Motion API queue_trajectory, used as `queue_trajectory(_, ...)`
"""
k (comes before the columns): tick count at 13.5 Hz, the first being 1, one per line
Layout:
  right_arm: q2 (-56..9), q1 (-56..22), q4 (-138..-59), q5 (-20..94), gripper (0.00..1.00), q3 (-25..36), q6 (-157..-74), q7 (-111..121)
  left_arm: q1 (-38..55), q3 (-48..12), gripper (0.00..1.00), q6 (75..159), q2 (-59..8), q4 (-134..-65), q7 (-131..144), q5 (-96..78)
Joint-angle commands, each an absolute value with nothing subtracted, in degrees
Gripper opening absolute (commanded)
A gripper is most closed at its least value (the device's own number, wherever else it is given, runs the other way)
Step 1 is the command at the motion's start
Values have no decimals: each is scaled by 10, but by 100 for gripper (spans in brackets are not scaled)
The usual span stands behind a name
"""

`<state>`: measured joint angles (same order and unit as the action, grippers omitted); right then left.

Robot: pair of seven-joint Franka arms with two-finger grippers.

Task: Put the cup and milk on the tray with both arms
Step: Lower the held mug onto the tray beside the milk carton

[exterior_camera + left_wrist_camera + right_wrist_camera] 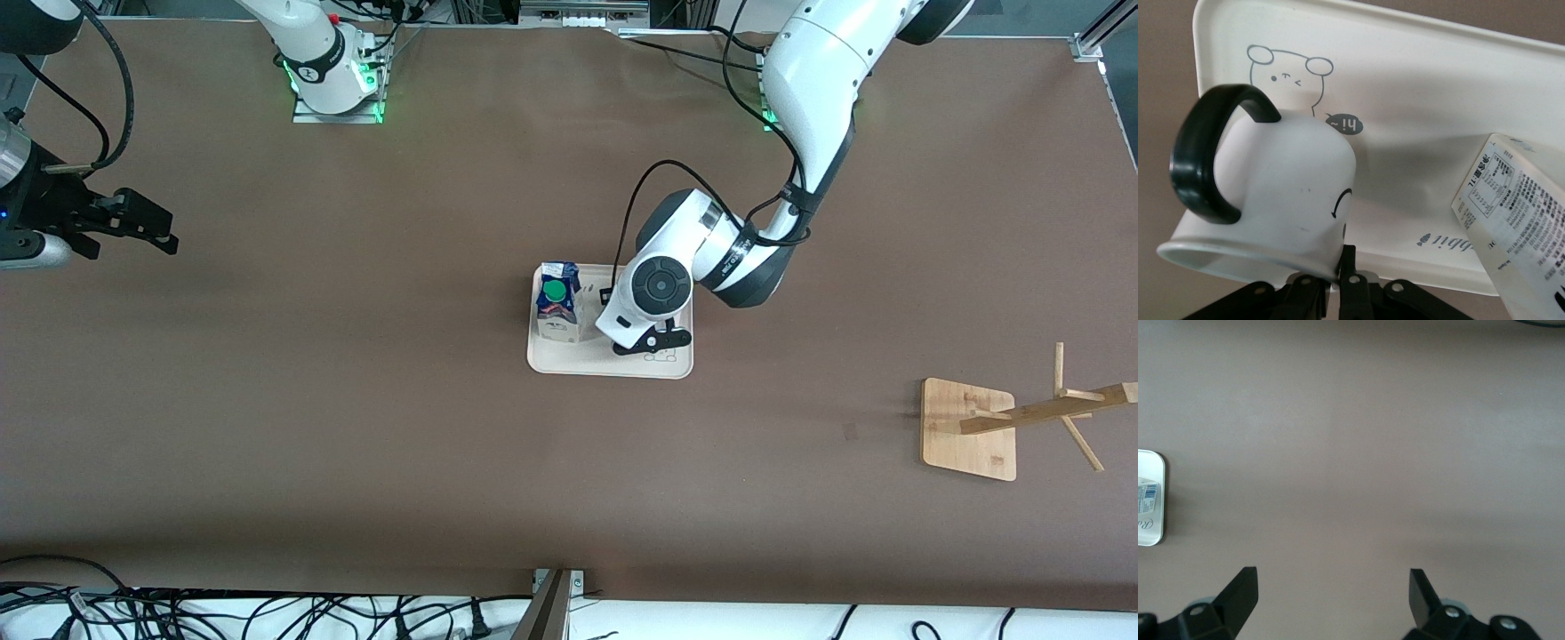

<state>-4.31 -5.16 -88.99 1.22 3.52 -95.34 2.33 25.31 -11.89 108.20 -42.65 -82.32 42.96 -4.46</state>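
Observation:
The cream tray (pixel 569 363) lies mid-table. The blue-and-white milk carton (pixel 557 307) with its green cap stands on the tray's end toward the right arm. My left gripper (pixel 653 342) is over the tray's other end, and its wrist hides the cup in the front view. In the left wrist view the left gripper (pixel 1338 267) is shut on the rim of the white cup (pixel 1285 187), whose black handle points away from the milk (pixel 1518 213). The cup is over the tray (pixel 1418 100) by the rabbit drawing. My right gripper (pixel 147 227) is open and empty, and waits over bare table at the right arm's end.
A wooden rack with a square base (pixel 969 429) and slanted pegs stands toward the left arm's end, nearer the front camera than the tray. The right wrist view shows brown table under the right gripper (pixel 1331 587) and a corner of the tray (pixel 1150 497).

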Motion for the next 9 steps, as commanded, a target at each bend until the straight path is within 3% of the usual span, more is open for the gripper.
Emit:
queue_trajectory(1,-47,-46,-879,10,100,29,-943,21,257,-115,0,1068,-435,-820,406,-59)
queue_trajectory(4,-47,-46,-879,10,100,30,-943,21,257,-115,0,1043,-435,-818,406,-59)
queue_trajectory(5,-47,-46,-879,10,100,29,-943,21,252,-115,14,1032,-434,-817,406,-58)
queue_trajectory(6,-47,-46,-879,10,100,29,-943,21,251,-114,99,1030,-434,-817,402,-55)
queue_trajectory(9,-47,-46,-880,10,100,30,-943,21,252,-114,100,1030,-434,-816,384,-58)
